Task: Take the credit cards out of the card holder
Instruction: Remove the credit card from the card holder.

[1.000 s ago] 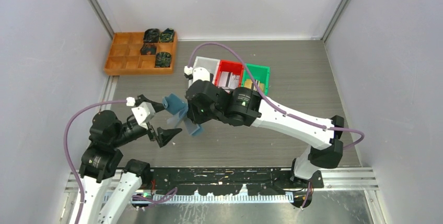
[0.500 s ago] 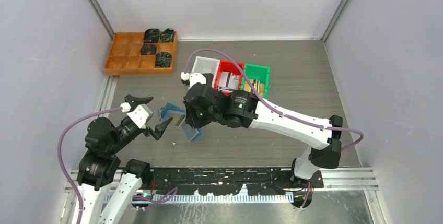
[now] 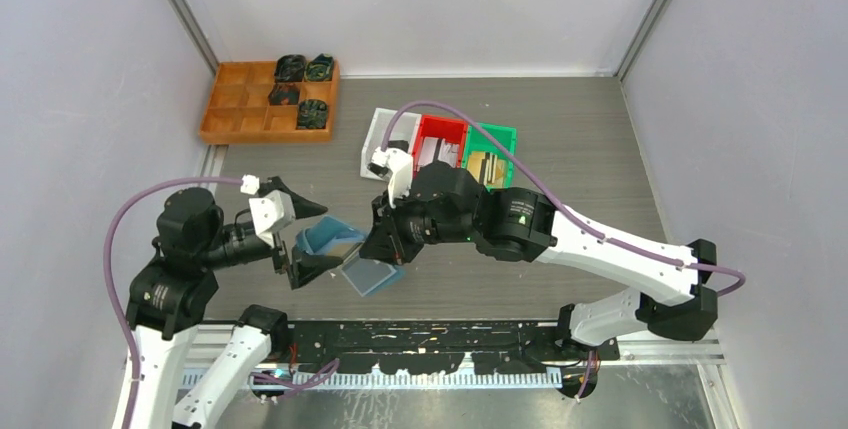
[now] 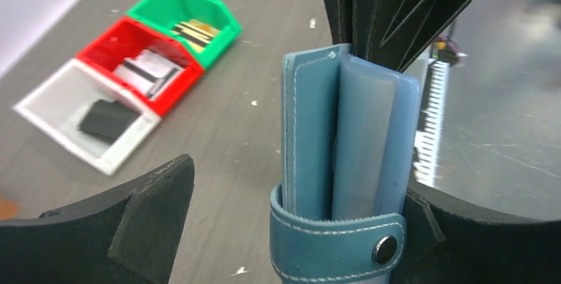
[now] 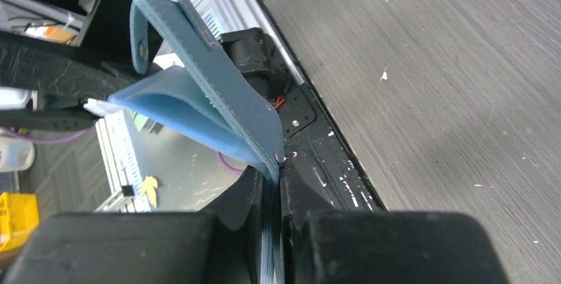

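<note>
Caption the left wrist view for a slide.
The right gripper holds the slate-blue folding card holder inside the open left gripper; white plastic bin, red bin and green bin beyond.

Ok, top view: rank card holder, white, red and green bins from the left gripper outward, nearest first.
1. card holder, between the fingers of the left gripper
2. white bin, leftmost of the row
3. red bin, middle
4. green bin, rightmost

A: Top cam?
B: Fixed, high at near side, looked down over whole table (image 3: 600, 129).
A: Wrist cams?
B: Both v. close. Left faced card holder (image 4: 344, 165), bins (image 4: 173, 79) beyond; right looked along it twd the rail (image 5: 317, 145). All 3 shared the holder.
</note>
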Action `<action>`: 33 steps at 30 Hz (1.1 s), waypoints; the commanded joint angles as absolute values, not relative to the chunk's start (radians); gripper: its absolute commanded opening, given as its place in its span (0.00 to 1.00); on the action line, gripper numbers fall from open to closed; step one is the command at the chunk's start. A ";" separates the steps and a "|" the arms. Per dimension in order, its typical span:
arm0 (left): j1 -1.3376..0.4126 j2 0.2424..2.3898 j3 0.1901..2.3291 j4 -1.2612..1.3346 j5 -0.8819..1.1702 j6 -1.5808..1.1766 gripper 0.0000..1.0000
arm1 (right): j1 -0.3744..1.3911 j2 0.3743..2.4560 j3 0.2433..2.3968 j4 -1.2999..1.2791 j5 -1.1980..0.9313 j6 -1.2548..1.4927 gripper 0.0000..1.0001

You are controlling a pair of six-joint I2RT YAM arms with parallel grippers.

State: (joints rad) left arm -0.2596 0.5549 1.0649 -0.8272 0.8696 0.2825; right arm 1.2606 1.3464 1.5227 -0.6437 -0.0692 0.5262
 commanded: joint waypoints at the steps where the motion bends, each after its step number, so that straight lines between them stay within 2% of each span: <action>1: -0.258 0.620 1.140 -0.917 1.061 0.227 0.94 | 1.265 1.280 1.484 -0.496 -0.206 0.471 0.01; 4: -0.258 0.666 1.204 -0.952 1.132 0.195 0.89 | 1.265 1.249 1.453 -0.490 -0.238 0.436 0.01; 7: -0.258 0.718 1.258 -0.989 1.196 0.171 0.80 | 1.265 1.230 1.435 -0.480 -0.244 0.421 0.01; 13: -0.258 0.743 1.279 -1.055 1.206 0.204 0.47 | 1.265 1.200 1.419 -0.457 -0.234 0.414 0.01; 18: -0.258 0.708 1.233 -1.003 1.179 0.169 0.44 | 1.265 1.200 1.434 -0.451 -0.233 0.417 0.01; 25: -0.259 0.715 1.230 -0.986 1.165 0.142 0.30 | 1.262 1.211 1.449 -0.460 -0.234 0.407 0.01; 30: -0.258 0.722 1.204 -0.927 1.199 0.070 0.12 | 1.248 1.219 1.440 -0.436 -0.278 0.405 0.01; 31: -0.258 0.725 1.196 -0.911 1.215 0.047 0.08 | 1.243 1.213 1.428 -0.421 -0.286 0.405 0.02; 33: -0.258 0.736 1.173 -0.874 1.242 -0.009 0.01 | 1.221 1.199 1.402 -0.382 -0.307 0.411 0.12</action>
